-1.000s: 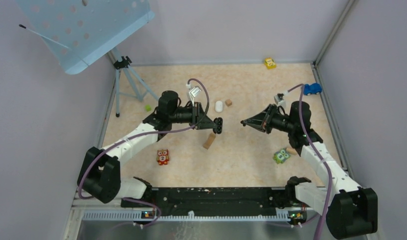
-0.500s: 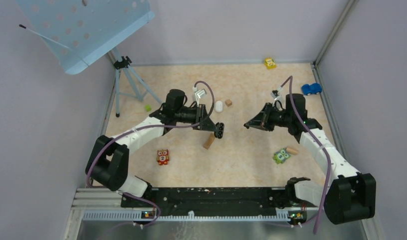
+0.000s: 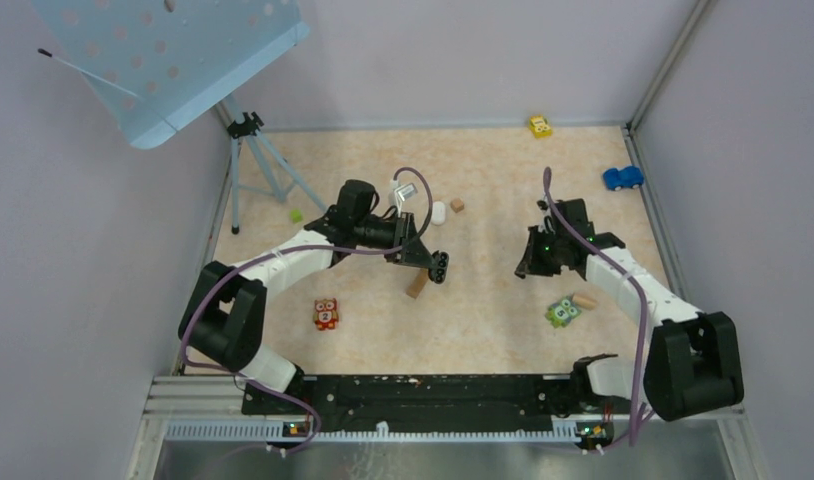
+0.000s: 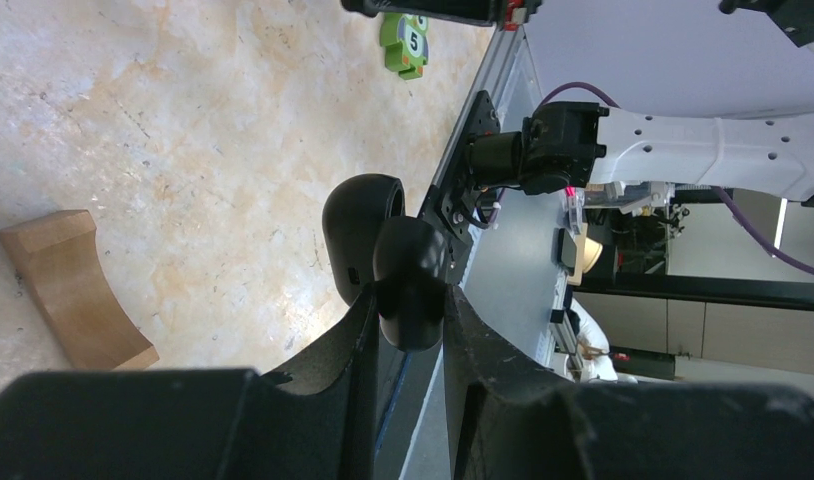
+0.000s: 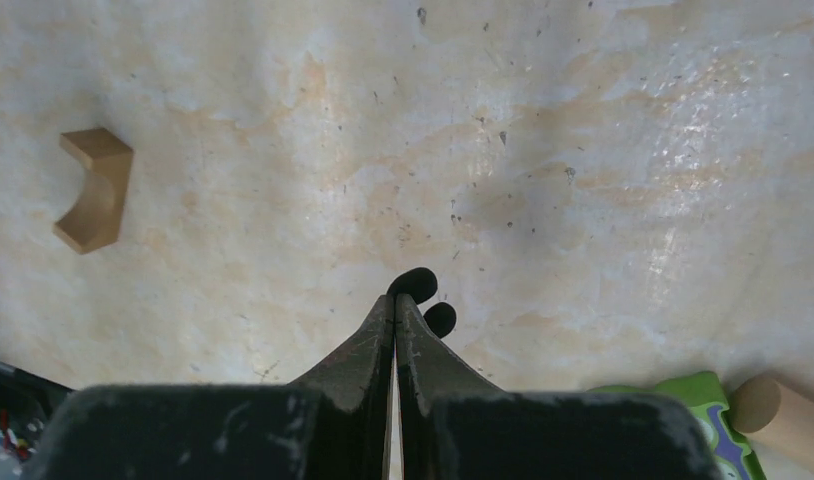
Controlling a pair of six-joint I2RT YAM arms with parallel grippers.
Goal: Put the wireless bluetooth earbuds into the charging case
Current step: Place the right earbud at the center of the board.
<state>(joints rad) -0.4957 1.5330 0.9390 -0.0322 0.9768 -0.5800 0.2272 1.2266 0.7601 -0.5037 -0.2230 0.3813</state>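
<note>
The right end effector (image 5: 394, 302) is pressed together and pointed down at the worktop (image 5: 583, 120); 2 small black lobes, taken to be 1 black bud (image 5: 416, 284), are seen right at its tips; whether the bud is pinched there or lies on the worktop just beneath cannot be told. The left end effector (image 4: 408, 298) is closed part-way on the black case (image 4: 363, 225), which is held above the worktop near a wooden block (image 3: 418, 283). From the bud, the case lies well apart toward the robot's left, across the worktop; the right arm is clearly the nearer to the bud. The coming move is judged to be the right end effector going lower and opening, well short of the case; which way the case's opening faces cannot be made out.
</note>
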